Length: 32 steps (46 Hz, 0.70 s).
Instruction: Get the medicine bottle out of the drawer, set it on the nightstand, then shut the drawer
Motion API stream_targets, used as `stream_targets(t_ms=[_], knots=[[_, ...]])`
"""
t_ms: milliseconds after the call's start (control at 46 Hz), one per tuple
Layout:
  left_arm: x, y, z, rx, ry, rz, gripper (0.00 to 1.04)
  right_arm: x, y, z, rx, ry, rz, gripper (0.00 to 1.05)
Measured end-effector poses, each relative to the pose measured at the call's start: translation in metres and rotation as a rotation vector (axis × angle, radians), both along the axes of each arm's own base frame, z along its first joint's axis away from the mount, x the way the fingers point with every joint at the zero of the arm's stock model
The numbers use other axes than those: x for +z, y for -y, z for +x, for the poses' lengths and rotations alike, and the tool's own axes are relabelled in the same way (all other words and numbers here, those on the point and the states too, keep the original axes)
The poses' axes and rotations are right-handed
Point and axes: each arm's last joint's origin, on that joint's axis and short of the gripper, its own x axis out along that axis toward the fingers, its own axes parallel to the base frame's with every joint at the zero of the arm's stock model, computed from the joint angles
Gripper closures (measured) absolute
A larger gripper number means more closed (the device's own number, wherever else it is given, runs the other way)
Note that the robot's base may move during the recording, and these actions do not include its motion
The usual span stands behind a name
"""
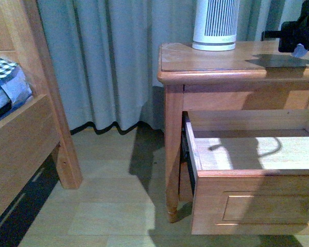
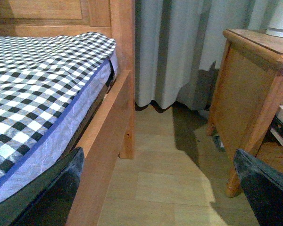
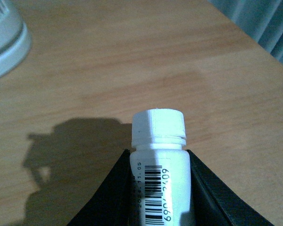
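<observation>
The medicine bottle (image 3: 159, 165) is pinched between the fingers of the right claw (image 3: 158, 155). Its long axis runs along the claw, cap outward, over the counter (image 3: 132, 61) of the nightstand (image 1: 175, 128), so I think it must go down. The left claw (image 2: 160, 197) is spread, apart from that counter.

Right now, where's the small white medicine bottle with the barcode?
In the right wrist view, the small white medicine bottle is clamped in the right hand over the top of the orange-brown wooden nightstand, near the large white ribbed cylinder.
</observation>
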Motion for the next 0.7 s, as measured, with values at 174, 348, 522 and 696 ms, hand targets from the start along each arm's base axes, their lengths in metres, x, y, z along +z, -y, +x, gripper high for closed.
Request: stream_targets(t_ms=[174,348,522,696], knots=[[0.000,0.000,0.000,0.000,0.000,0.000,0.07,-0.005,0.011,0.001,-0.031,-0.001,-0.005,0.75],[0.000,0.000,0.000,0.000,0.000,0.000,0.07,-0.008,0.017,0.001,-0.045,0.008,-0.017,0.56],[0.000,0.000,0.000,0.000,0.000,0.000,0.07,-0.006,0.015,-0.001,-0.025,0.014,-0.012,0.32],[0.000,0.000,0.000,0.000,0.000,0.000,0.07,0.032,0.004,-0.021,-0.008,0.125,-0.023,0.05]])
